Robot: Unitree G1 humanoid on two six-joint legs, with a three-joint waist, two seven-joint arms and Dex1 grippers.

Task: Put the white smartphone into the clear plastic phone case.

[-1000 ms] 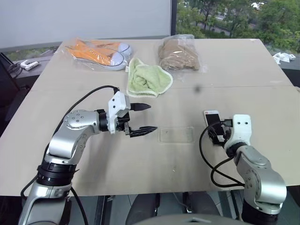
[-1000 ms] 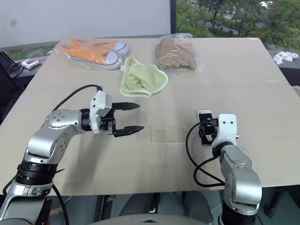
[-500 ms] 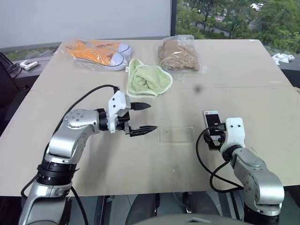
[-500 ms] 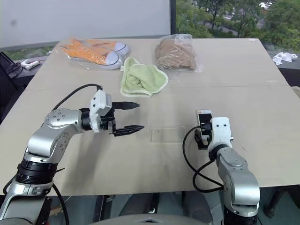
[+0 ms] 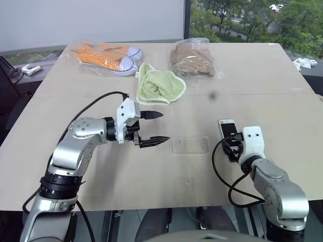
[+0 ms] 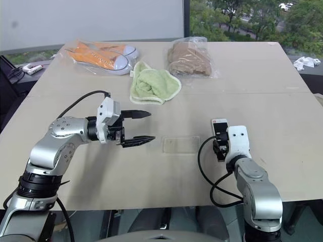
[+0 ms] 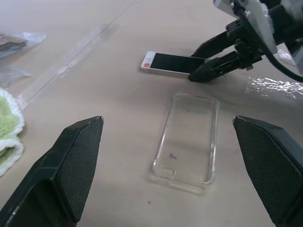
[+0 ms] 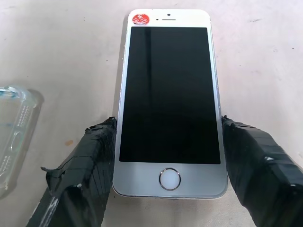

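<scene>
On the table's [image 5: 282, 106] right side, the right gripper's [image 8: 165, 156] jaws flank the white smartphone [image 8: 169, 94], fingers touching its sides; the left gripper's [image 5: 155, 127] jaws gape wide beside the clear phone case [image 7: 187, 137].

Both head views look down over the beige table [image 5: 262, 75]. Each wrist view sits low and close, sharing the white black-screened smartphone [image 8: 169, 99] and clear plastic phone case [image 7: 187, 137].

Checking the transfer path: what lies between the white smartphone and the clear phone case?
Only bare table: the left wrist view shows an empty strip separating the white smartphone from the clear phone case.
</scene>
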